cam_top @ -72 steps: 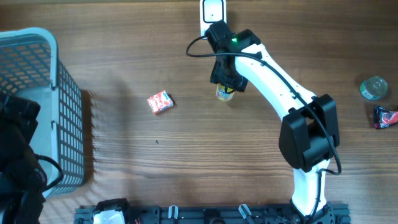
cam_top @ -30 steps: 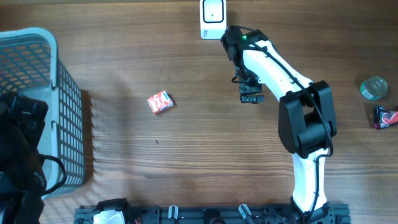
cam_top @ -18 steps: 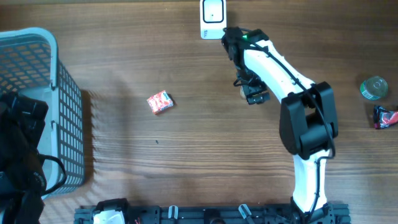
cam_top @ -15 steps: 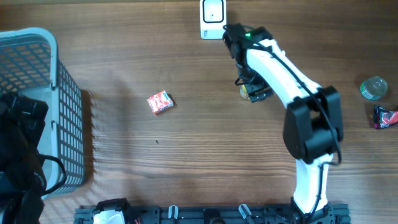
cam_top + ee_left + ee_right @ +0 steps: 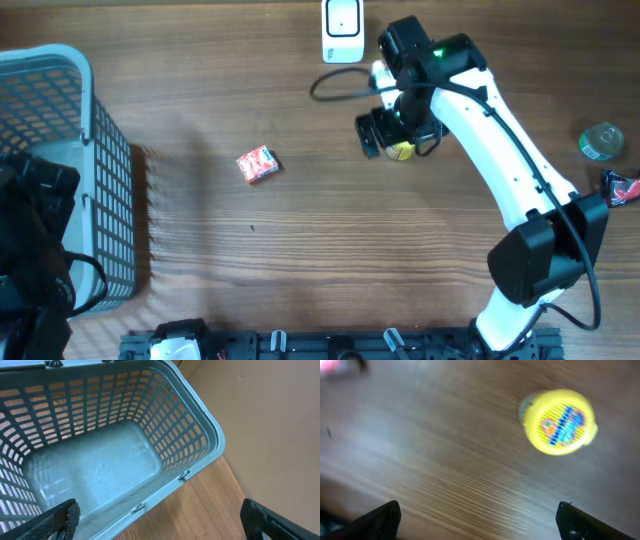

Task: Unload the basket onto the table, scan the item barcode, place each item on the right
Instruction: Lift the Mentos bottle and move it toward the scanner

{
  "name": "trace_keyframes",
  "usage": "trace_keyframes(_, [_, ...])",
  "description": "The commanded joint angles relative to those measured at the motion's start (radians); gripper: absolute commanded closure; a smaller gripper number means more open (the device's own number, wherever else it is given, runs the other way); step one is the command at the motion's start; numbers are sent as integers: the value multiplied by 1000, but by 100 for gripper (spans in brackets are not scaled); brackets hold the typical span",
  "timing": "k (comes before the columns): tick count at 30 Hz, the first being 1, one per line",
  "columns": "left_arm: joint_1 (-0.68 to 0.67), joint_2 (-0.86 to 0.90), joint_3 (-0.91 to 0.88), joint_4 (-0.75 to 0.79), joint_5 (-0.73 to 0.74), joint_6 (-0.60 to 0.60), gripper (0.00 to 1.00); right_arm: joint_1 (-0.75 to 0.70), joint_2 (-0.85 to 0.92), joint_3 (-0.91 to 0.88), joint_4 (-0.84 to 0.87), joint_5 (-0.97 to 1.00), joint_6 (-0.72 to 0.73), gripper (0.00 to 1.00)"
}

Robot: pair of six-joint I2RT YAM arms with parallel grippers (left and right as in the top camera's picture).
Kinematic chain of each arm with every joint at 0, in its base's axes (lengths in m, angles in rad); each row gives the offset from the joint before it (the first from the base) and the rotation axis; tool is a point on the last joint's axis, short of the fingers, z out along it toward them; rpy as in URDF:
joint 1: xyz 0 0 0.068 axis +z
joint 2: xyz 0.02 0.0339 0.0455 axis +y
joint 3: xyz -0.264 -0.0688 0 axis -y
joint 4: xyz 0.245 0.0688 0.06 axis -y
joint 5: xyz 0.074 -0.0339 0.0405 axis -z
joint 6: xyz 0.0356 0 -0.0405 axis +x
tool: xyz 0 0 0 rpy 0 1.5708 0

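- The left fingers [image 5: 59, 519] hung spread wide and empty over the grey basket [image 5: 200, 425].
- A red packet [image 5: 257, 164] lay alone on the table [image 5: 300, 260].
- The yellow-capped item [image 5: 400, 151] stood on the table near the white scanner [image 5: 342, 18], under the right fingers [image 5: 380, 517], which gaped wide, gripping nothing.

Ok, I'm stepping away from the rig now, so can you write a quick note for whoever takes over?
Left fingers: open, empty, above the basket.
Right fingers: open, empty, over the table near the yellow tub, not touching it.
Items: yellow tub stands on the table, just below the scanner; red box lies further left.
Done: nothing seen in the basket; scans cannot be told.
Left: grasp an item and show its barcode to the scanner.
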Motion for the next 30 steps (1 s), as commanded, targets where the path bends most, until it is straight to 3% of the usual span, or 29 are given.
trace_keyframes(1, [6, -1, -6, -4, -6, -16, 0, 2, -5, 1, 5, -11, -380, 0])
trace_keyframes(12, [6, -1, -6, -34, -7, -16, 0, -37, 46, 1, 83, 0, -602, 0])
trace_keyframes(17, [6, -1, -6, -31, -7, -16, 0, -131, 179, 1, 118, -13, -580, 0])
trace_keyframes(24, [6, -1, -6, -19, -7, -17, 0, -138, 325, 1, 140, -46, -581, 0])
trace_keyframes(27, [6, -1, -6, -19, -7, -16, 0, -138, 339, 1, 151, -46, -570, 7])
trace_keyframes(30, [6, -1, -6, -20, -15, -16, 0, -138, 339, 1, 176, -23, -533, 24])
